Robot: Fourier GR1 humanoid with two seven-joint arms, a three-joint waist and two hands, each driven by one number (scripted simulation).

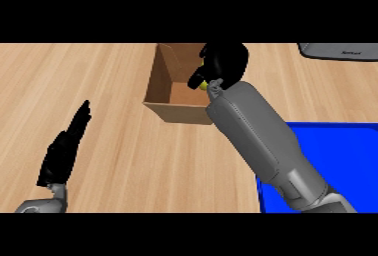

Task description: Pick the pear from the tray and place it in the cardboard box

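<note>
An open cardboard box [168, 85] stands at the back middle of the wooden counter. My right hand [221, 62] hangs over the box's right side, fingers curled round a yellow-green pear [203, 85], of which only a small patch shows under the hand. The right forearm runs down to the lower right and hides the box's right wall. A blue tray [347, 150] lies at the lower right, partly behind that forearm. My left hand [65, 147] rests open at the lower left, fingers straight and pointing up, well apart from the box.
A grey appliance corner [343, 51] shows at the top right edge. Bare wooden counter [88, 70] spreads left of and in front of the box.
</note>
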